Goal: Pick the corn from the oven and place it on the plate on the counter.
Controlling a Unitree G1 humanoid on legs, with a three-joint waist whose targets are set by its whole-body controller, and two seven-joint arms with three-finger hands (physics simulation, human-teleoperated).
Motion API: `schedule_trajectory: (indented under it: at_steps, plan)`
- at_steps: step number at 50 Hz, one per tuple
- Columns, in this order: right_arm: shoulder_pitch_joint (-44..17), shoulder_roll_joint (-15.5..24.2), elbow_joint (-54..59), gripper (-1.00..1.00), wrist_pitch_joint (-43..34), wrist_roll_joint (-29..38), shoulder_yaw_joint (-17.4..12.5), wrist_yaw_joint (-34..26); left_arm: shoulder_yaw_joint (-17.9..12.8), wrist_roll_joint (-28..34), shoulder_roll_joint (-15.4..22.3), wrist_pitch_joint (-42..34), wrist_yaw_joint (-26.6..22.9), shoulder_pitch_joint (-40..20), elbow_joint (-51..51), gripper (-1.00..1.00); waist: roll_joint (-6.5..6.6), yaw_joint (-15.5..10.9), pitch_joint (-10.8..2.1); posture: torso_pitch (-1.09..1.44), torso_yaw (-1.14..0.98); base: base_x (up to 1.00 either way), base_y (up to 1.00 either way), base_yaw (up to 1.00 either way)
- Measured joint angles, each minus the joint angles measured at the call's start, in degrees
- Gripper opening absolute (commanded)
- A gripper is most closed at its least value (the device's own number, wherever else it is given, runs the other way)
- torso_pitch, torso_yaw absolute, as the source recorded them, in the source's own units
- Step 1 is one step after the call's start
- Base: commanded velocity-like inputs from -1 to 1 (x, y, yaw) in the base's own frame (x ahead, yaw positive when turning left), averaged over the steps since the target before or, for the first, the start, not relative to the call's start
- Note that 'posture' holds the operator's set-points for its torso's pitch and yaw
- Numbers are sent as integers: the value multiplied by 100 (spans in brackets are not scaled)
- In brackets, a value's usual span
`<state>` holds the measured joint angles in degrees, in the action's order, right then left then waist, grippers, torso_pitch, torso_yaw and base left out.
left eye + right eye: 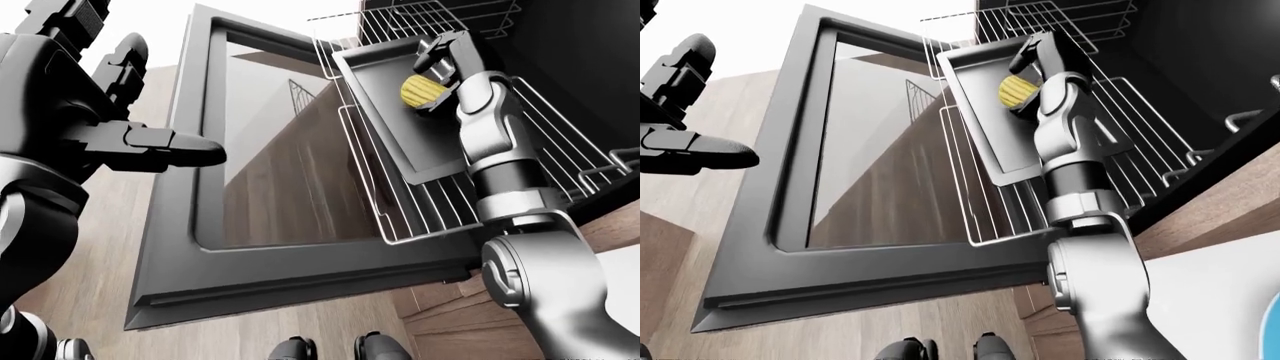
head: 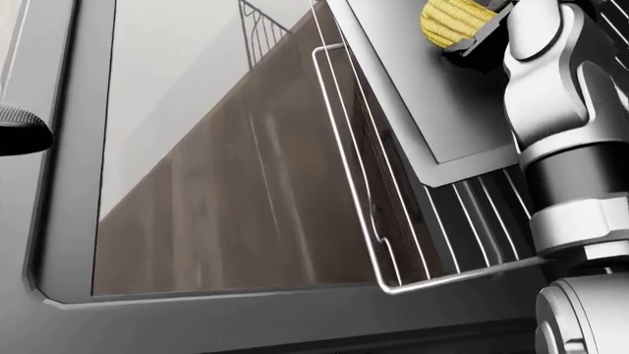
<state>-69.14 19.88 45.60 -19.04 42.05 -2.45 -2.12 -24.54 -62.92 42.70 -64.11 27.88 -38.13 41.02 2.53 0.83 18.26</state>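
With the corn (image 1: 421, 91) lying on the dark tray (image 1: 385, 112) on the pulled-out oven rack (image 1: 420, 202), the right hand (image 1: 440, 64) has fingers closing about it, so firm that grasp before lifting straight clear, left hand (image 1: 140, 142) loosely open, empty

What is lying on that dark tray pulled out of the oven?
One yellow corn cob lies on the tray, which sits on a wire rack. The right hand is around the corn, and it hides part of the cob and tray.
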Motion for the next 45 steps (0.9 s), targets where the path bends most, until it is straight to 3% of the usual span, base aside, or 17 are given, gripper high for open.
schedule_trajectory:
  at_steps: [5, 13, 18, 22, 27, 33, 37, 41, 45]
  plan:
    - [-200, -87, -705, -100, -240, 145, 16, -350, 41, -167, 113, 34, 98, -61, -30, 100, 35, 32, 64, 45, 0, 0, 0, 0]
    - [-36, -173, -1120, -100, -381, 268, -3, -638, -3, -329, 283, 91, 189, -119, -110, 100, 22, 66, -11, 37, 0, 0, 0, 0]
    - [243, -254, -1908, -100, -774, 369, 4, -1137, -92, -810, 603, 45, 475, -318, -169, 100, 29, 90, -57, 32, 0, -3, 0, 0]
    - [313, -297, -2183, -100, -1012, 460, 27, -1454, -37, -1337, 929, 136, 808, -411, -247, 100, 97, 52, -486, 28, 0, -19, 0, 0]
    - [251, -287, -2351, -100, -1000, 522, -25, -1504, -50, -1615, 1142, 442, 958, -348, -148, 100, 170, 24, -811, 23, 0, -19, 0, 0]
    - [291, -329, -2547, -100, -1036, 590, -33, -1538, -71, -1712, 1249, 650, 981, -152, -149, 100, 192, 15, -953, 17, 0, -19, 0, 0]
    - [368, -429, -2606, -100, -1049, 582, 54, -1620, -30, -1668, 1220, 692, 1000, -68, -167, 100, 54, -37, -1016, 13, 0, -19, 0, 0]
    - [404, -474, -2572, -100, -999, 557, 114, -1681, -6, -1632, 1203, 681, 976, -39, -175, 100, 114, 22, -1176, 9, 0, -19, 0, 0]
    - [390, -456, -2624, -100, -1021, 606, 49, -1679, -76, -1666, 1237, 709, 982, -66, -150, 100, -30, 43, -1290, 6, 0, -19, 0, 0]
